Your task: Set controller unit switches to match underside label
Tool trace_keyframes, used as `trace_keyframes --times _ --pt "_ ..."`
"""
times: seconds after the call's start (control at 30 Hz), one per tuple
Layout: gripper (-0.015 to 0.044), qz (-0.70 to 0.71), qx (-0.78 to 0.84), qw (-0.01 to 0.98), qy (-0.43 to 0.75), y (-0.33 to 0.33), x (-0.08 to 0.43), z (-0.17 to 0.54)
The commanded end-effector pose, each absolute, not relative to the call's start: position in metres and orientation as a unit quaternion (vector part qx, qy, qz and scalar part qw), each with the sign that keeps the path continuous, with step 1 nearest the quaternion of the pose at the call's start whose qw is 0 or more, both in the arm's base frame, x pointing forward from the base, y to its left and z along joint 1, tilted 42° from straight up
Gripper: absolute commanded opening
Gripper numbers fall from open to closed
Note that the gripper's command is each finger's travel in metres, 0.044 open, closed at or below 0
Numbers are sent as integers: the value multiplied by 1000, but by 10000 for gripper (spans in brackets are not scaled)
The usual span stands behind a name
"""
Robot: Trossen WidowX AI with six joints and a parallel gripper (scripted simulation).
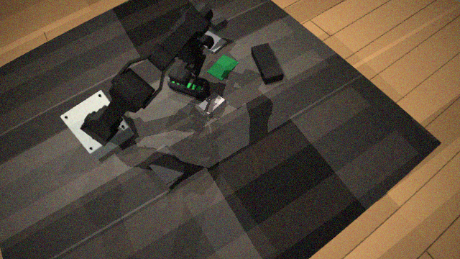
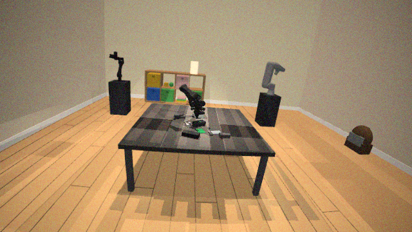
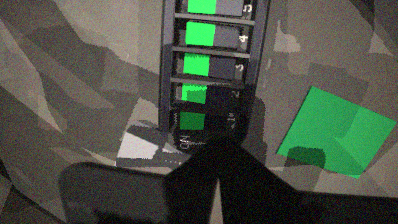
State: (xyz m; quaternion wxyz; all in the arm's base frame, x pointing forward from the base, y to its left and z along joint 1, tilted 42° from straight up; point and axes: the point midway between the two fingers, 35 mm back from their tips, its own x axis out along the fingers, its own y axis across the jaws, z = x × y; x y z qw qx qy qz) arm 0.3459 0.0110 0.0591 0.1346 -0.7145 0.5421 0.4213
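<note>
You have the gripper (image 1: 194, 75) (image 2: 197, 116) (image 3: 220, 144) with its fingers together, empty. The controller unit (image 1: 184, 88) (image 2: 199, 123) (image 3: 168, 65) seems light and stiff; grasp its long sides, sparing the rockers.

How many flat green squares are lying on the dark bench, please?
1: the green square, beside the controller unit. The arm may hide others.

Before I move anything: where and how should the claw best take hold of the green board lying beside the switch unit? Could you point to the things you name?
Probably by two opposite edges of the green board (image 1: 223, 67) (image 2: 201, 131) (image 3: 332, 130), from above: it lies flat and thin, with the controller unit (image 1: 190, 87) (image 2: 199, 123) (image 3: 167, 65) beside it.
</note>
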Motion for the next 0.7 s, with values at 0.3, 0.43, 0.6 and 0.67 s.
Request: trace_keyframes --times 0.3,0.43,0.6,0.67 --pt "0 431 -712 129 539 36 318 40" --pt "0 431 -712 129 539 36 318 40" --pt "0 431 -712 129 539 36 318 40" --pt "0 431 -712 129 539 36 324 36"
